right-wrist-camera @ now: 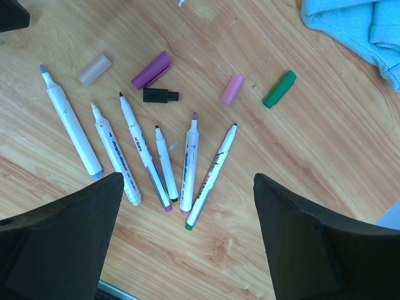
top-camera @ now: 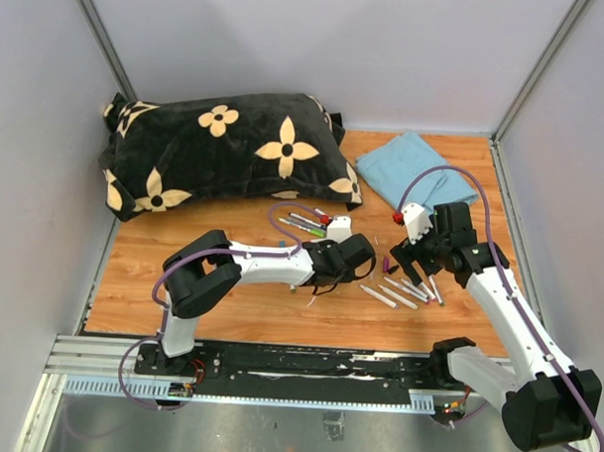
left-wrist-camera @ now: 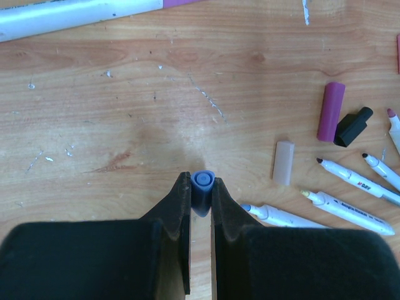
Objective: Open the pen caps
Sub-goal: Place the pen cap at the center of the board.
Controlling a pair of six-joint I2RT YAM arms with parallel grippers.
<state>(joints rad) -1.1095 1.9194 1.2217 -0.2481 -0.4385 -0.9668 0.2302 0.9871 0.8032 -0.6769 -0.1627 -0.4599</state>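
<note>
Left gripper clenched on a blue cap, held end-on at the fingertips just above the table. Right gripper released wide, grasping nothing, over 6 uncapped pens and loose caps. A few capped pens, capped as far as I can judge, lie just far-left of the left gripper near the pillow, long axes roughly left-right; left arm nearer, nothing between, blue cloth well off far-right.

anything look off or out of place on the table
Only the big black flowered pillow at the back left seems out of place. The loose caps lie scattered beside the uncapped pens, as expected.
</note>
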